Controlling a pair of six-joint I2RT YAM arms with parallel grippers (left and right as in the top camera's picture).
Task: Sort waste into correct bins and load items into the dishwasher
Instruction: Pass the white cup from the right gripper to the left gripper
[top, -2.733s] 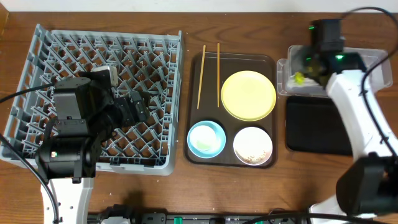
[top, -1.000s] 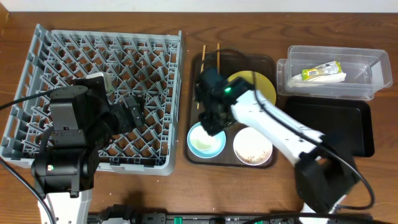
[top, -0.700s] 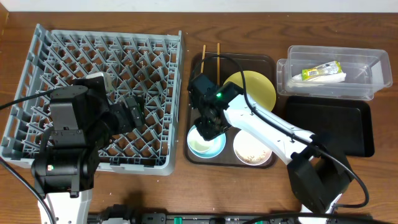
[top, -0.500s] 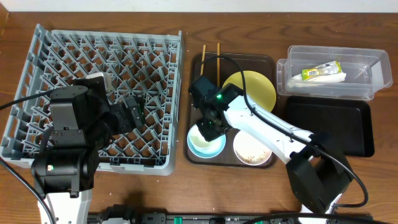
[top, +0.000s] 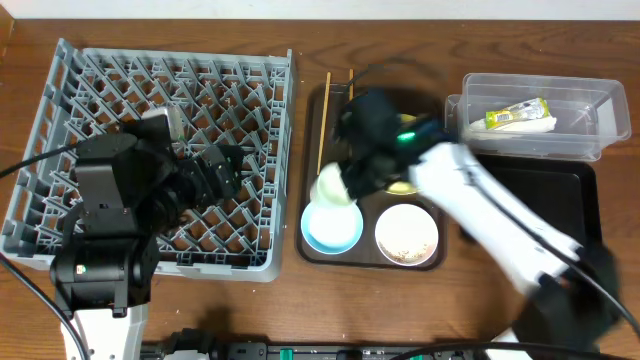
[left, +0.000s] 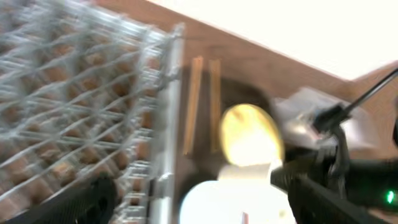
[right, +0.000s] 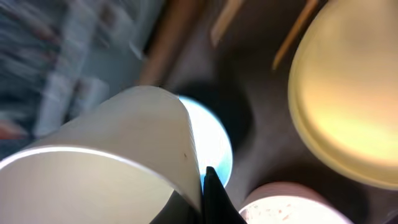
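One white cup (top: 329, 186) is hanging in my right jaws, which are clenching its wall, just above the light-blue bowl (top: 335, 230) on the brown tray (top: 368, 256). My left jaws are hovering spread wide over the grey dish rack (top: 120, 90) at the left. The snack wrapper (top: 515, 115) is lying in the clear tub (top: 590, 128) at the far right of the bench (top: 400, 310).

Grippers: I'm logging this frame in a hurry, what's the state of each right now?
Left gripper: open, holding nothing.
Right gripper: closed on the white cup.
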